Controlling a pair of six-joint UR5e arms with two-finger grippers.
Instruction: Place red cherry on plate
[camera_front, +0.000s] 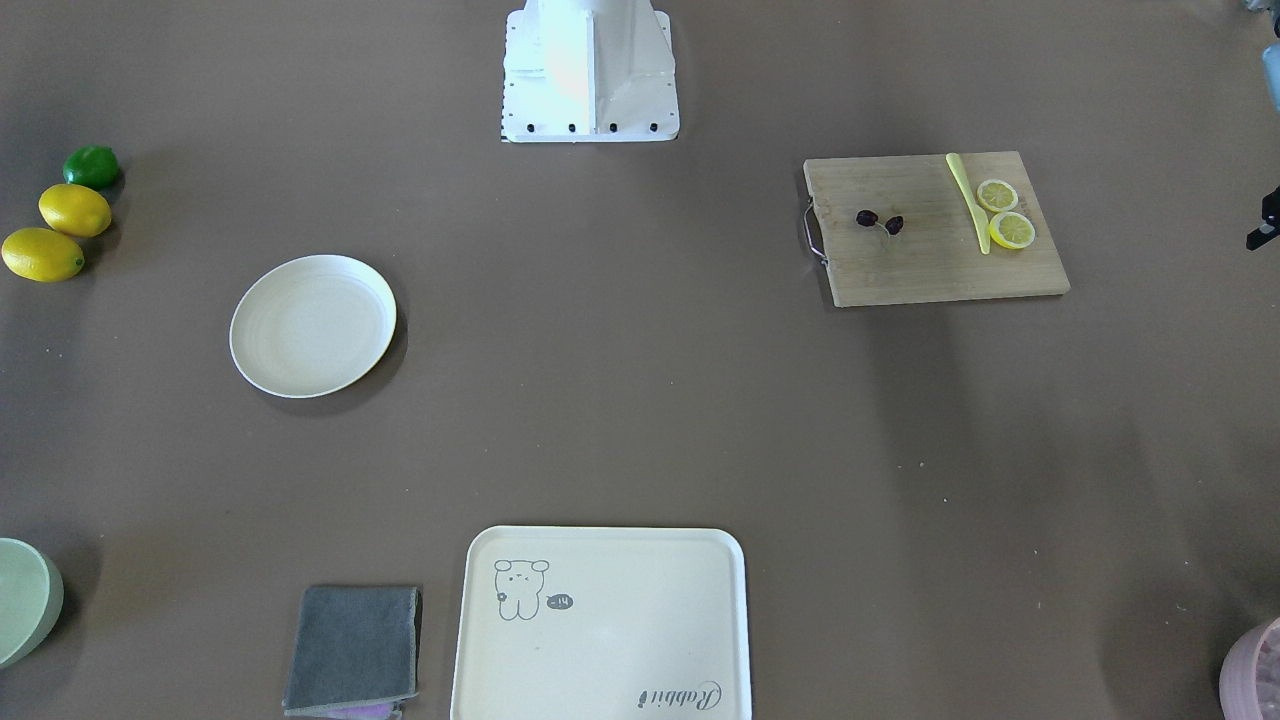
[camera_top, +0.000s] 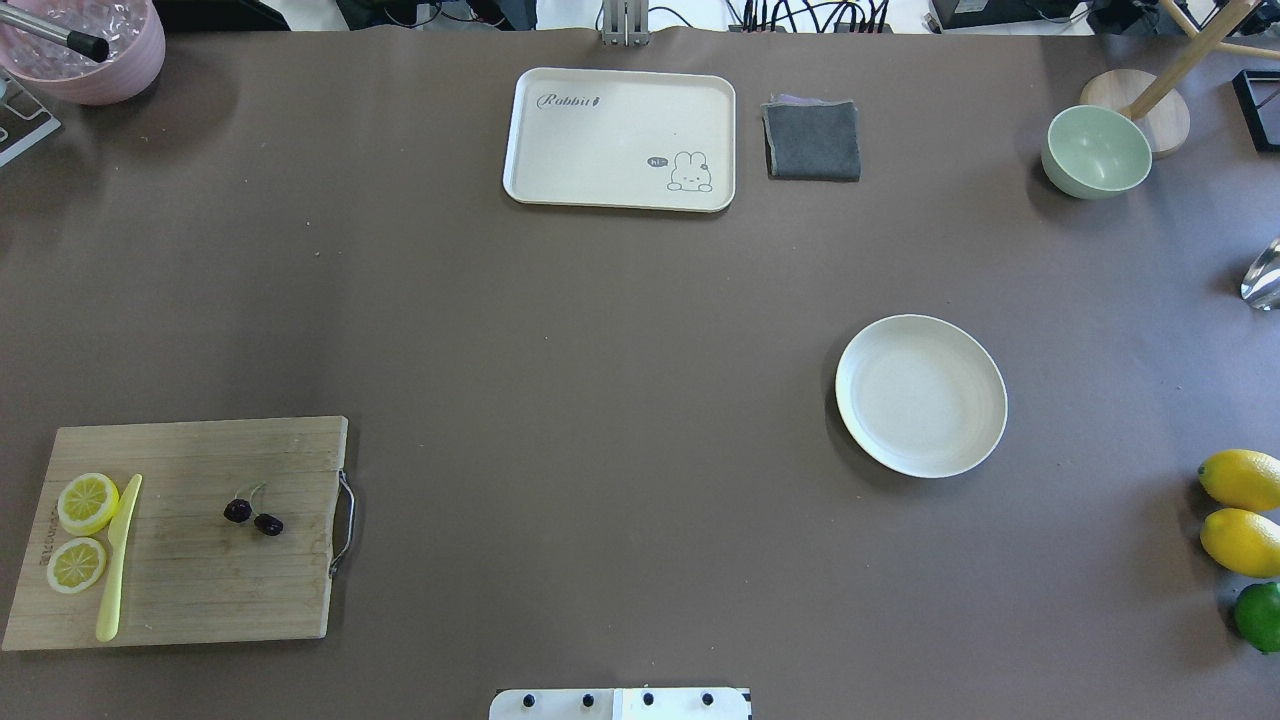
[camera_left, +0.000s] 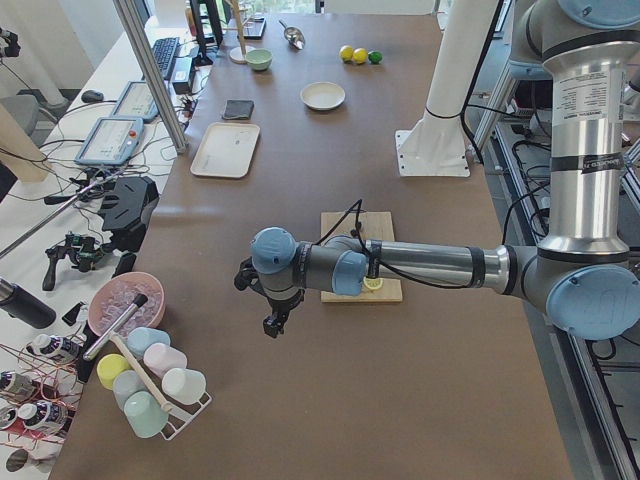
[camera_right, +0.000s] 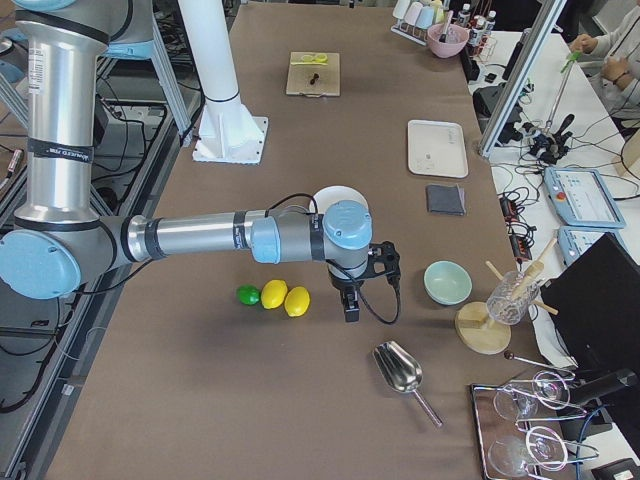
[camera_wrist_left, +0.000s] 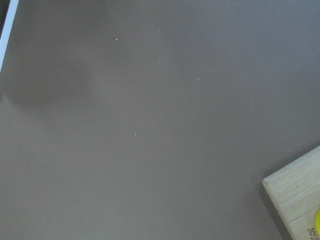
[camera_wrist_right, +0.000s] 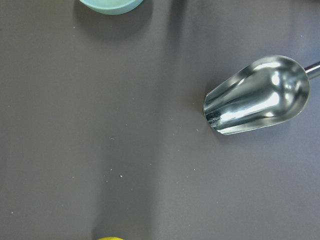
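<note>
Currently, red cherry (camera_top: 253, 517) lies on cutting board (camera_top: 200, 590) — plate (camera_top: 921, 395) well apart.

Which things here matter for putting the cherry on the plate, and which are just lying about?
For the job: red cherry, plate.
Lying about: cutting board, lemon slices, yellow knife, tray, grey cloth, green bowl, lemons, lime, scoop.

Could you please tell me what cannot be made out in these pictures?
Red cherry: too small in the overhead view to trace its stems.
Green bowl: cut off by the front view's left edge.
</note>
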